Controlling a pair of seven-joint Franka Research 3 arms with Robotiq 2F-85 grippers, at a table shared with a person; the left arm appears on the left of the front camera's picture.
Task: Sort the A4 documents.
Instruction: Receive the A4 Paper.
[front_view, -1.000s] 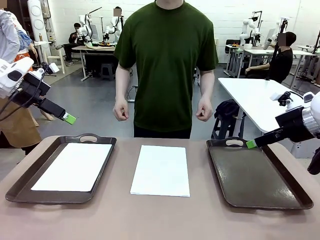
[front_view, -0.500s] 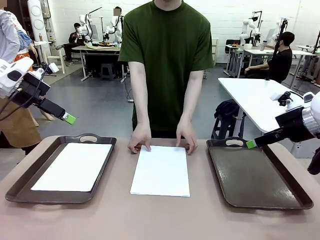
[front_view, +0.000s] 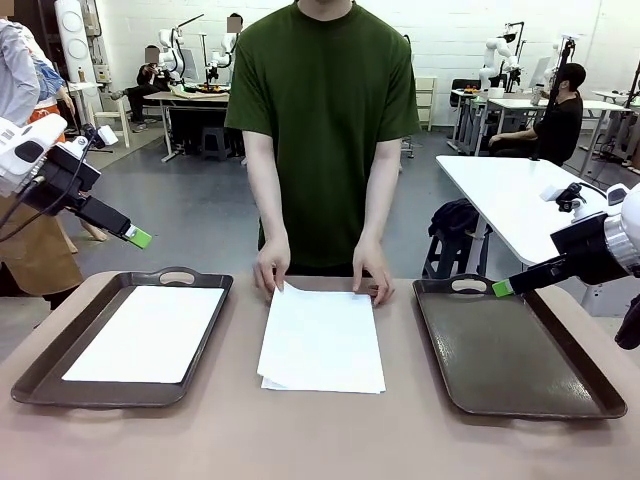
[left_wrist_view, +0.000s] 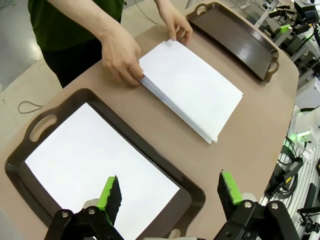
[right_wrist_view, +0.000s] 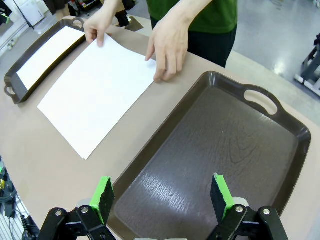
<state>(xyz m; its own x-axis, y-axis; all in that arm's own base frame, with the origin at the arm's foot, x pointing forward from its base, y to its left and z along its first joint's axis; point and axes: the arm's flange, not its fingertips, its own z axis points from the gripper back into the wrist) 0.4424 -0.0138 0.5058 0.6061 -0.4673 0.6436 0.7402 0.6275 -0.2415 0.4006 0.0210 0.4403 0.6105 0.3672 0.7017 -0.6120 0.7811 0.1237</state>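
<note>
A small stack of white A4 documents (front_view: 321, 340) lies in the middle of the table between two dark brown trays. The person's hands (front_view: 272, 270) rest on its far edge, and the top sheet is slightly askew. In the left wrist view the stack of documents (left_wrist_view: 192, 87) shows several layered edges under a hand (left_wrist_view: 120, 55). One white sheet (front_view: 148, 332) lies in the left tray (front_view: 50, 370). The right tray (front_view: 515, 350) is bare. My left gripper (left_wrist_view: 170, 192) hovers open above the left tray's near corner. Over the right tray (right_wrist_view: 210, 150) my right gripper (right_wrist_view: 162, 195) hangs open.
The person in a green shirt stands at the table's far edge, centre. Brown tabletop (front_view: 320, 440) stretches along the near side. A white table (front_view: 520, 200) and other workstations stand behind.
The person's hands came down from the sides onto the far edge of the stack, and the top sheet has shifted askew. Both arms have stayed still.
</note>
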